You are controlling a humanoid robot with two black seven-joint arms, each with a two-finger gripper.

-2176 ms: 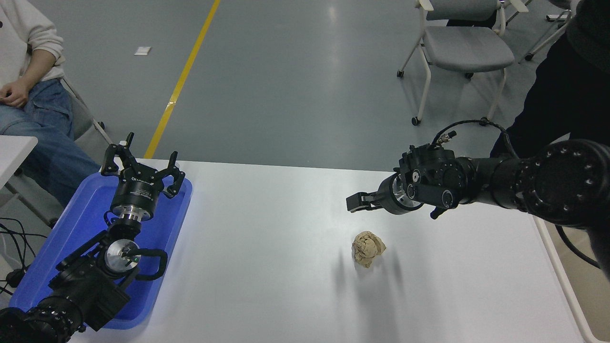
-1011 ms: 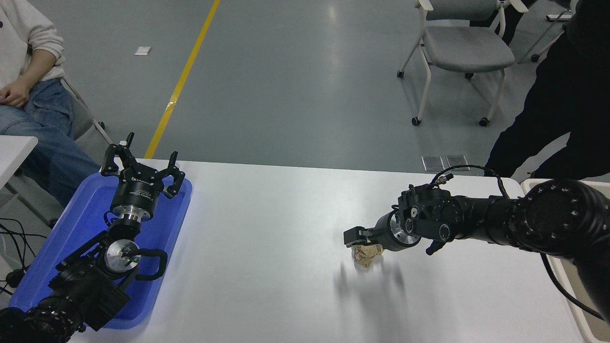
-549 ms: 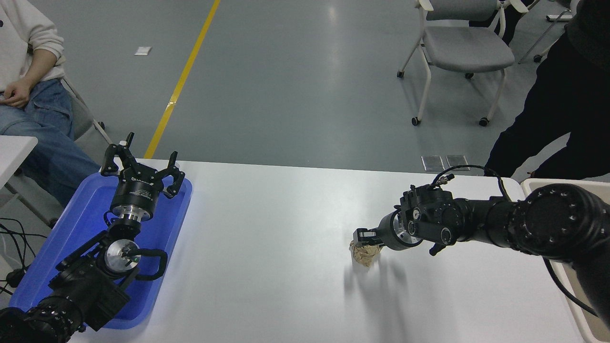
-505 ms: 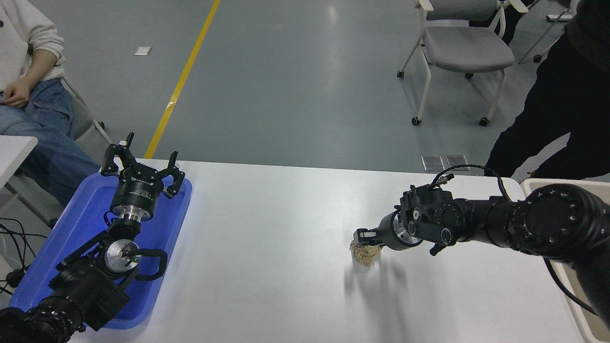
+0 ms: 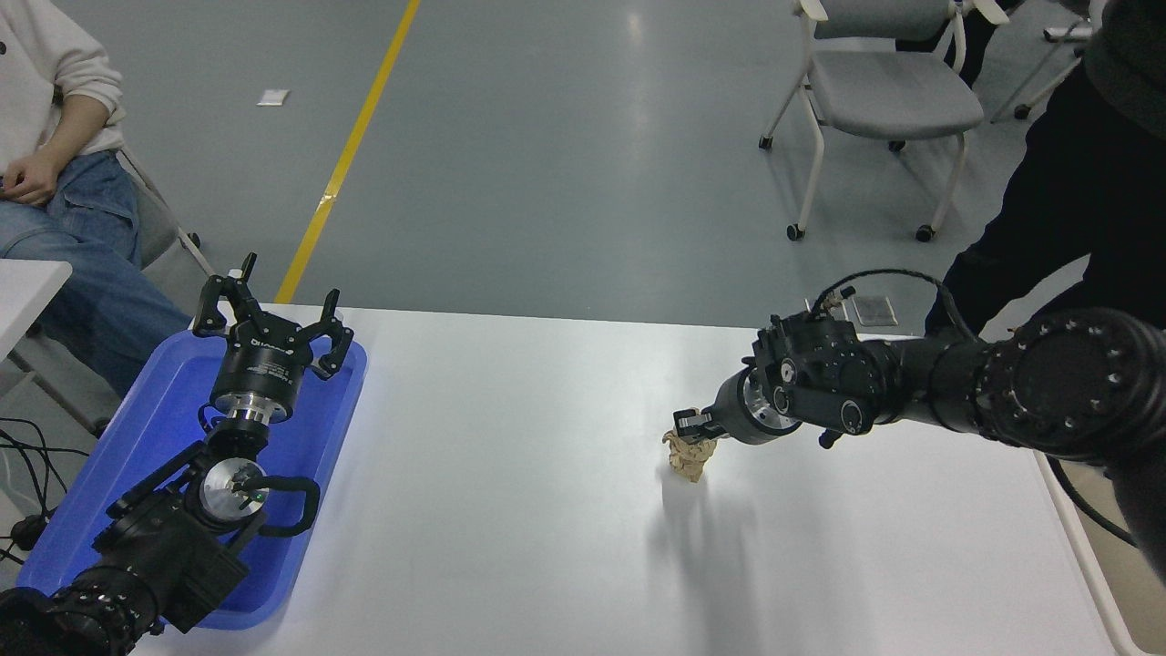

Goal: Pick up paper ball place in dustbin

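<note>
White table, right gripper fingers pinching paper ball top

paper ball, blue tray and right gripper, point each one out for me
paper ball (image 5: 687,456), head view, on its crumpled tan middle.
blue tray (image 5: 321,435), head view, on its bare floor right of the left arm.
right gripper (image 5: 694,425), head view, at its fingers on the ball's top.

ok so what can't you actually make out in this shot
- Dustbin: not visible in the head view, past the right edge or behind the right arm.
- Right hand: its grip on the paper ball is too small to confirm.
- Blue tray: partly hidden by the parked left hand.
</note>
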